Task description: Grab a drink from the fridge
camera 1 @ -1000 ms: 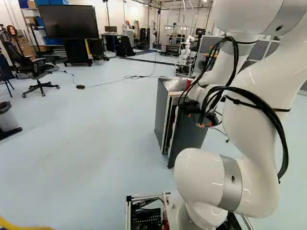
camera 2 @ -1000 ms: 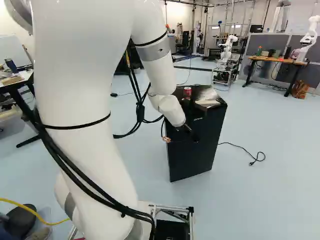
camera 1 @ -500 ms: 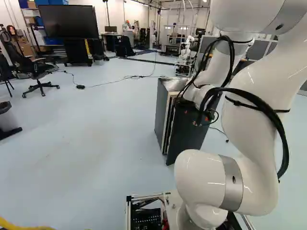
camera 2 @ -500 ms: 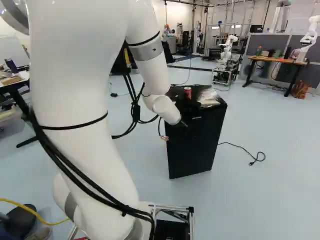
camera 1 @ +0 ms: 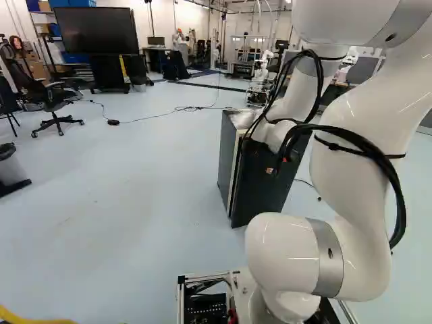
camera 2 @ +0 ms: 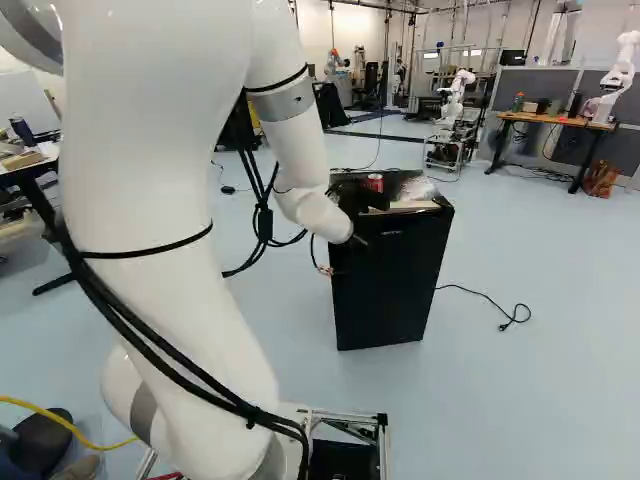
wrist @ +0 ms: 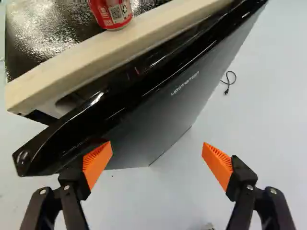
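The gripper is at the upper front of the black fridge, partly hidden by the wrist. In the wrist view the gripper stands wide open with nothing held between its orange pads. One finger overlaps the outer face of the fridge door near its free edge; contact cannot be told. The door stands slightly ajar, a narrow dark gap along the pale top edge of the body. A red can stands on the fridge top, also seen as the red can.
A black cord lies on the floor beside the fridge. Farther back are another robot and a wooden table with items on it. An office chair and a large screen are at the left of the left base view.
The fridge door has swung closer to the body, narrowing the gap. My forearm and gripper have moved left in both base views, across the fridge front. The base has not moved.
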Robot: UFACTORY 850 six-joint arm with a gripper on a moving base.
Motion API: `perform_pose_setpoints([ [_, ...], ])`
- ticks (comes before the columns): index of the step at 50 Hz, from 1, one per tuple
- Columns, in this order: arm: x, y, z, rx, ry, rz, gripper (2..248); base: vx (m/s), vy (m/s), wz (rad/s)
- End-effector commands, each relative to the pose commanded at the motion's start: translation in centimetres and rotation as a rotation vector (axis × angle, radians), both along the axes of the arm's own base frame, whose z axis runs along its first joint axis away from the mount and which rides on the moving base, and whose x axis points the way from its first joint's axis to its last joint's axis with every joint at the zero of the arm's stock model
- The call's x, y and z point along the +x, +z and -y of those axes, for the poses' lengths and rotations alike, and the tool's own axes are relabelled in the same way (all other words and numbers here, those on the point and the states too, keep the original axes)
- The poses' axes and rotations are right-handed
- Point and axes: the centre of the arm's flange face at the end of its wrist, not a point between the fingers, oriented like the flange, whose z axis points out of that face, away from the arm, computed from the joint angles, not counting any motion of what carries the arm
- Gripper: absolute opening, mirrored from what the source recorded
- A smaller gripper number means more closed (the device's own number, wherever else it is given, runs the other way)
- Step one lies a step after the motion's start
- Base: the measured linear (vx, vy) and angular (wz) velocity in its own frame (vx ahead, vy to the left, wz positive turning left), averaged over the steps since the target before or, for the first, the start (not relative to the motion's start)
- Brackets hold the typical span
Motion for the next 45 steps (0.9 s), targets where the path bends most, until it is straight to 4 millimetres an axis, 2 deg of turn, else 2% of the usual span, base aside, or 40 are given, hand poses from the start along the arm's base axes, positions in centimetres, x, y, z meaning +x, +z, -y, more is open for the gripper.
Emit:
perform_pose_setpoints([
  [29,3.3,0.5,-2.2,-0.052,0.084,0.089,247,0.0,0.0,0.0],
  [37,3.4,0.7,-2.3,-0.061,0.088,0.106,247,0.0,0.0,0.0],
  [45,2.4,0.8,-2.3,-0.066,0.084,0.113,247,0.0,0.0,0.0],
])
